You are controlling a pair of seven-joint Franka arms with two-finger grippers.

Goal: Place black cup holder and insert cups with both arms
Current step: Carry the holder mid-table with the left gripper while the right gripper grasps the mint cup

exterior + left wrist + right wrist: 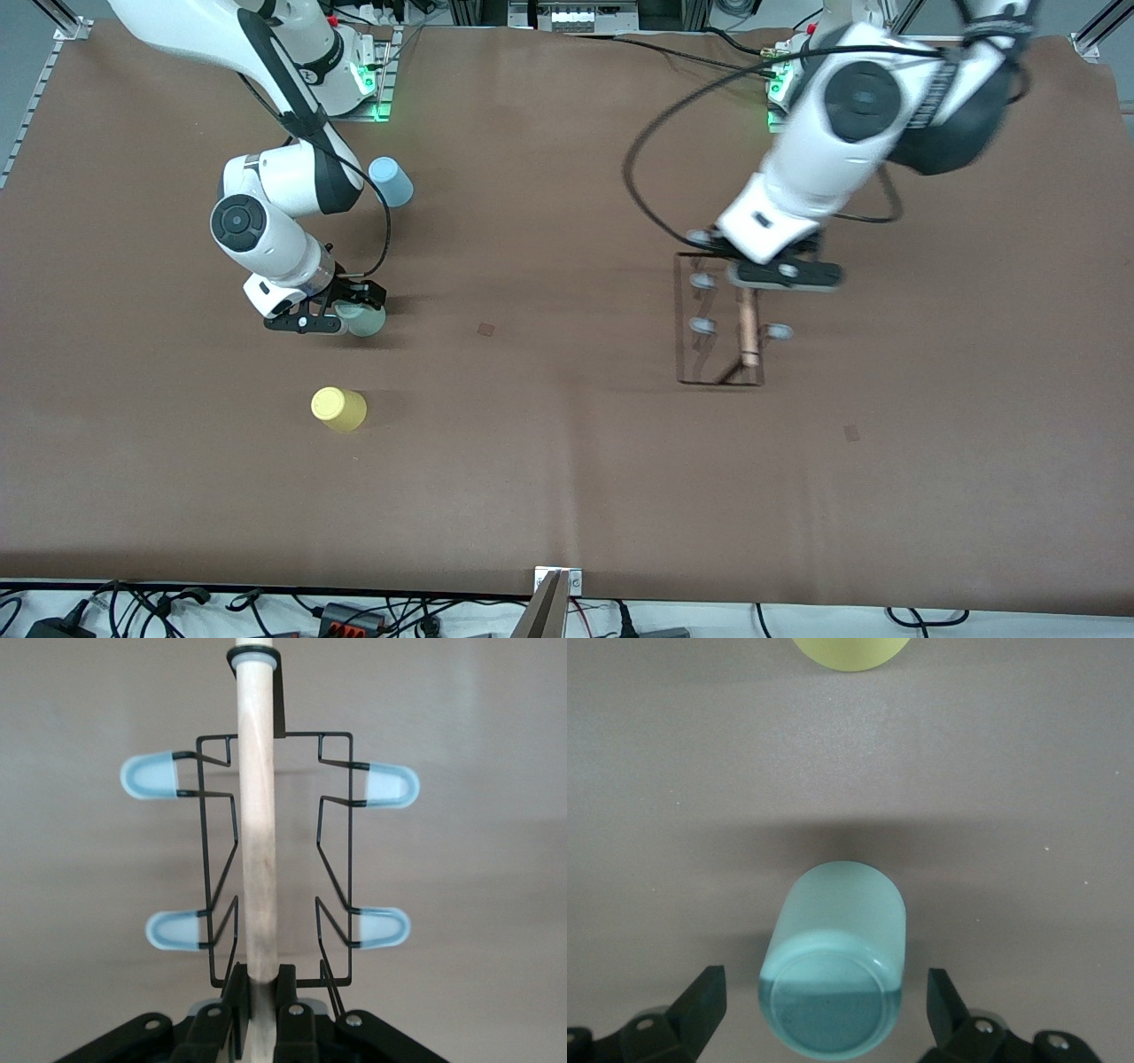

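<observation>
The yellow cup [338, 408] sits nearest on the counter [549, 461]. The right gripper [341, 317] has its fingers spread around the mint cup [837, 970]: close squarely. The left gripper [772, 273] pinches the wooden handle [258, 842] of the black cup holder [719, 323]; set it level.

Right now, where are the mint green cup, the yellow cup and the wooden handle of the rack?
mint green cup [837, 970]: right wrist view, its side wall.
yellow cup [338, 408]: front view, its upturned base.
wooden handle [258, 833]: left wrist view, mid-rod.
</observation>
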